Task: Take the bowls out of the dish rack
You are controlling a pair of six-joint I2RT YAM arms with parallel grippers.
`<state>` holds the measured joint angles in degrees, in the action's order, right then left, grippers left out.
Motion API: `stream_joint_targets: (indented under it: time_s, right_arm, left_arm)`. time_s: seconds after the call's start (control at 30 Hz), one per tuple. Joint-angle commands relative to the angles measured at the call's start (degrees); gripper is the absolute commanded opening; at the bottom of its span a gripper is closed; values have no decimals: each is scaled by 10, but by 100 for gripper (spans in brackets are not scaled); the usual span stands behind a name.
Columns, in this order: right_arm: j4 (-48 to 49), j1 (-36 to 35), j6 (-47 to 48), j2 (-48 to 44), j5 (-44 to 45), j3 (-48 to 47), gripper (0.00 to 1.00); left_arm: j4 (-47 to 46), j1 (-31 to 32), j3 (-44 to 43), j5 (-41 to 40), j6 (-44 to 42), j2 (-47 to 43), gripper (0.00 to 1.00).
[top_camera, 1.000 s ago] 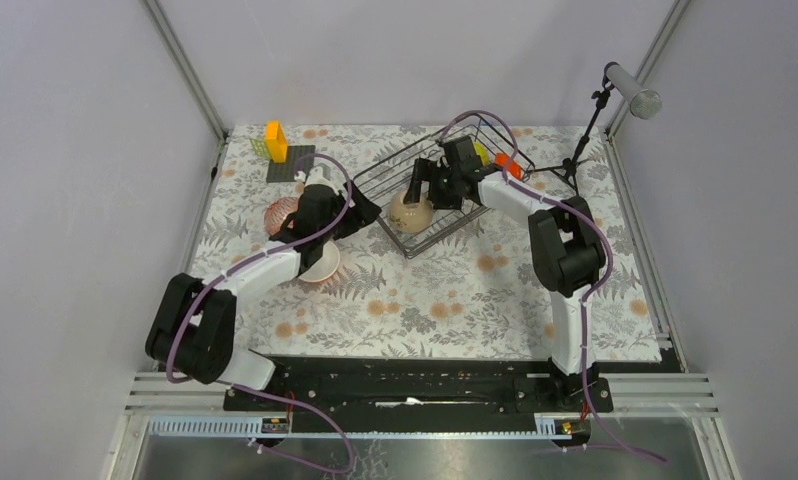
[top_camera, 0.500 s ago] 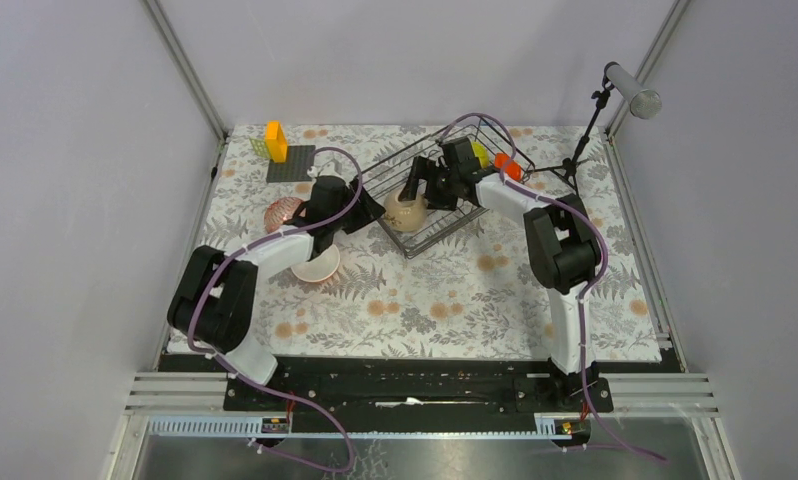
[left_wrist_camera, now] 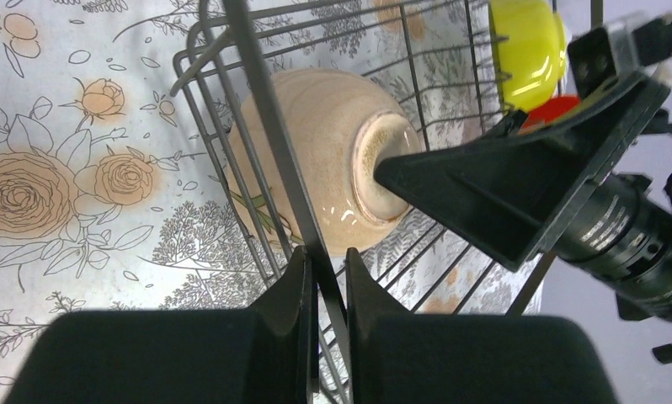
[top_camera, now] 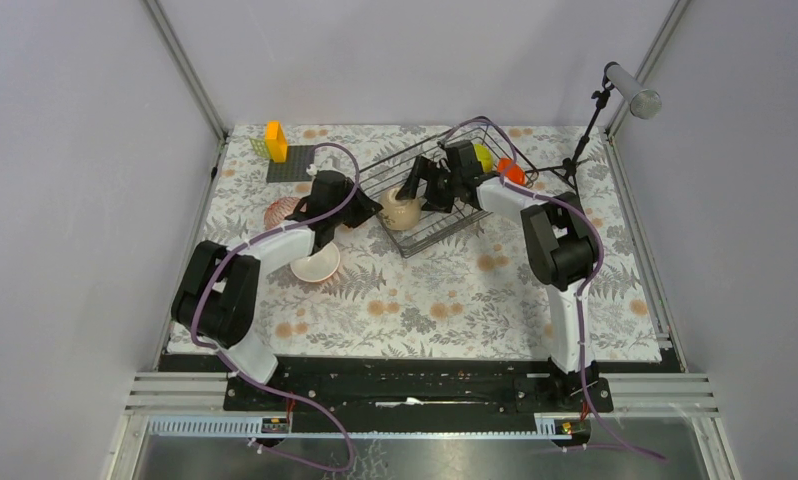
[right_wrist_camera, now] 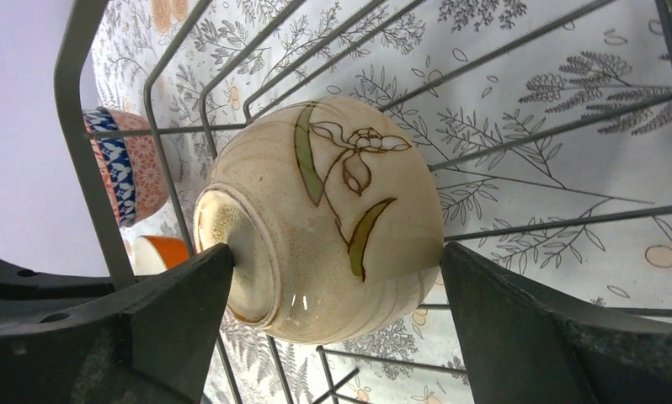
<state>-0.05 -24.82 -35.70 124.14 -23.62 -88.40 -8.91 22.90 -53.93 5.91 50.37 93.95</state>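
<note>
The dish rack [left_wrist_camera: 271,126] sits at an angle at the far middle of the floral tabletop [top_camera: 445,300], and both arms reach into its near-left corner. The left end effector [left_wrist_camera: 326,261] is closed down on the rack's rim wire, which runs up between its two dark fingers with almost no gap on either side. Just inside that corner the beige bowl [right_wrist_camera: 333,210] lies on its side on the rack's wire floor, its painted flower and green leaves facing the right wrist camera. The right end effector [top_camera: 422,188] is spread wide astride this bowl: one fingertip presses against the bowl's foot ring, while the other stands close by the opposite side (whether it actually touches cannot be told). At the far end of the rack are the yellow-green bowl [left_wrist_camera: 526,46] and, just beside it, an orange bowl [left_wrist_camera: 552,109]. Two more bowls are out on the tabletop to the left of the rack, beside the left arm: the pink-red patterned bowl [top_camera: 278,212], standing upright so its inside shows, and nearer the bases a bowl with a white inside [top_camera: 317,265], standing upright. In the far-left corner an orange block [top_camera: 275,140] stands at the edge of a flat dark square plate [top_camera: 290,165], well apart from the rack.
</note>
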Motion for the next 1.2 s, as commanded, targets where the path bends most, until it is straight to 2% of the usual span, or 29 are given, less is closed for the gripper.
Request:
stream_joint_targets:
  time_s: [0.0, 0.47, 0.53, 0.73, 0.93, 1.17]
  right_arm:
    - [19, 11, -26, 18, -36, 22, 100]
    - [59, 12, -68, 44, -90, 20, 100]
    - [59, 12, -66, 34, -88, 20, 97]
    - [13, 12, -26, 4, -47, 3, 79]
    - [-70, 12, 32, -36, 20, -24, 74]
    - [-78, 12, 37, -67, 17, -27, 66]
  left_arm:
    - [-4, 0, -13, 8, -59, 14, 1]
    - [-4, 0, -11, 10, -61, 13, 0]
    - [-2, 0, -11, 8, -61, 13, 0]
    - [9, 0, -9, -14, -62, -3, 2]
    - [13, 0, -5, -28, -63, -18, 5]
    - [25, 1, -5, -36, -63, -29, 7]
